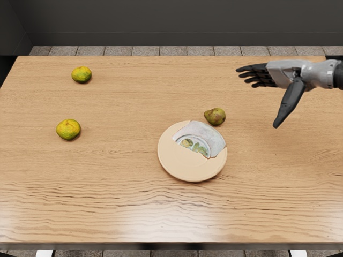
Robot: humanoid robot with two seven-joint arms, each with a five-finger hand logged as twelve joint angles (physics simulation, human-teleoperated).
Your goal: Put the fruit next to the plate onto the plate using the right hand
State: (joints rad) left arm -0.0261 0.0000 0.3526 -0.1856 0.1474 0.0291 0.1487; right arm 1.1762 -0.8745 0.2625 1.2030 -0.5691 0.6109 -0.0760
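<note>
Your right hand (274, 75) hangs above the far right side of the table (123, 182), fingers spread and holding nothing (the thumb points down toward the wood). The pear (215, 116) lies on the table just beside the far-right rim of the plate (185, 163), well apart from the hand. A near citrus (68, 129) and a far citrus (81, 74) sit well to the left.

The pear (215, 115) lies just behind-right of the plate (182, 160).
</note>
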